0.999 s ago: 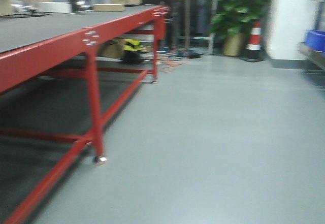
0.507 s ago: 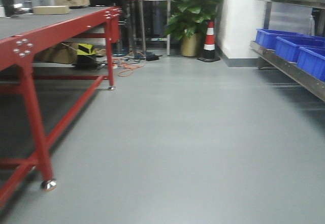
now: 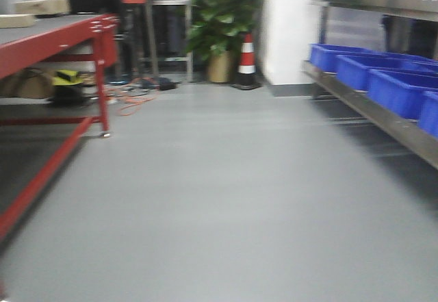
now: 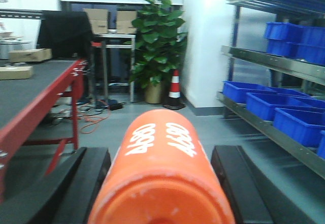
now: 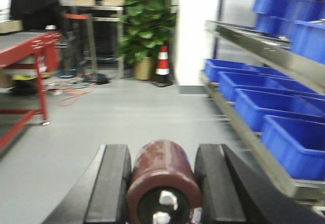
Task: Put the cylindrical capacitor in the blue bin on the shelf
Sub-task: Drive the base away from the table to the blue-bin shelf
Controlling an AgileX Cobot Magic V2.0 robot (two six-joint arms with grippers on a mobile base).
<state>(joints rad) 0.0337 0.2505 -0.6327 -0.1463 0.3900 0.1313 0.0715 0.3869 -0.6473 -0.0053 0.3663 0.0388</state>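
— State of the left gripper (image 4: 160, 153)?
— Closed on an orange cylinder (image 4: 161, 183) with "4680" printed twice in white, black fingers (image 4: 84, 178) tight against both flanks. Held lying down, end face toward the camera.
— And the right gripper (image 5: 162, 150)?
— Gripping the cylindrical capacitor (image 5: 160, 176), dark red, with two screw terminals on the near end. Clamped between both fingers (image 5: 112, 183), lying down too.
— So not yet in a blue bin (image 5: 297, 142)?
— Not yet. Well apart from the bins, up in the gripper above the grey floor (image 3: 219, 199).
— Where to find the shelf (image 3: 356, 100)?
— On the right side of the front view, shiny steel, with a row of blue bins on the lower level and more on the level above. Blurred there, sharper from the right wrist.
— And on the left?
— A red-framed worktop (image 3: 48, 40) with grey top, carrying cardboard boxes (image 3: 41, 5) at the far end. Behind, near the white wall, a potted plant (image 3: 219, 14) and just beside it a traffic cone (image 3: 247, 59), red and white.
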